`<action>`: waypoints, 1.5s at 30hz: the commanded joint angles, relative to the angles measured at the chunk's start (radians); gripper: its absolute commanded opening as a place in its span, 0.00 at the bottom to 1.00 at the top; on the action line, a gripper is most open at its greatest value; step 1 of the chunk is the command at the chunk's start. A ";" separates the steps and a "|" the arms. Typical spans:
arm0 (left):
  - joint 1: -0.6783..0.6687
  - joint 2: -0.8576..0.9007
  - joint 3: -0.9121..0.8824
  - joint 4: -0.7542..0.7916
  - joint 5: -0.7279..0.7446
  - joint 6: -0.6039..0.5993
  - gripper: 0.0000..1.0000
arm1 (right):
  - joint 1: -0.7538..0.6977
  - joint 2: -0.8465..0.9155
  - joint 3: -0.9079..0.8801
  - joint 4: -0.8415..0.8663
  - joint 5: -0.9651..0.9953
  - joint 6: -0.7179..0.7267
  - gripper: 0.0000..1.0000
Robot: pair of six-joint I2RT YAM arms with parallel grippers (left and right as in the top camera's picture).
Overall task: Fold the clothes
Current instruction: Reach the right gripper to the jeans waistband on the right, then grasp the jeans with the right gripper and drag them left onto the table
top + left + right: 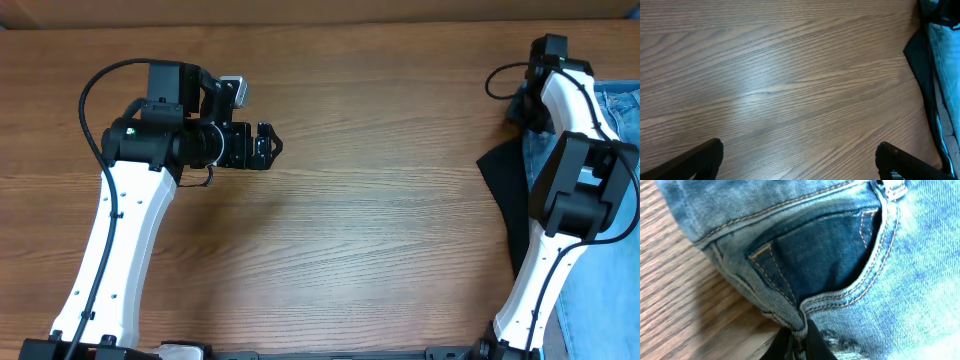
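The light-blue jeans (622, 110) lie at the table's far right edge, mostly hidden under my right arm. In the right wrist view the jeans (840, 245) fill the frame, showing a front pocket with tan stitching and a white distress mark. My right gripper (799, 342) is shut on the jeans' seam edge beside the pocket; in the overhead view it sits at the far right (530, 108). My left gripper (268, 146) is open and empty above bare wood at the left; its fingertips (800, 160) are spread wide. The jeans show at that view's right edge (945, 65).
A black garment (508, 200) lies against the jeans' left side on the wooden table (380, 200), also in the left wrist view (920, 55). More blue denim hangs at the lower right (600, 300).
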 commanded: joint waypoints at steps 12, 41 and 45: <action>0.002 -0.016 0.057 -0.032 -0.006 0.025 0.98 | -0.031 -0.199 0.334 -0.211 -0.076 0.069 0.04; 0.430 -0.080 0.983 -0.401 -0.200 0.048 1.00 | 0.959 -0.533 0.692 -0.209 -0.425 -0.188 0.55; 0.469 -0.101 1.047 -0.401 -0.224 0.049 1.00 | 1.114 -0.536 0.694 -0.260 -0.087 -0.189 0.79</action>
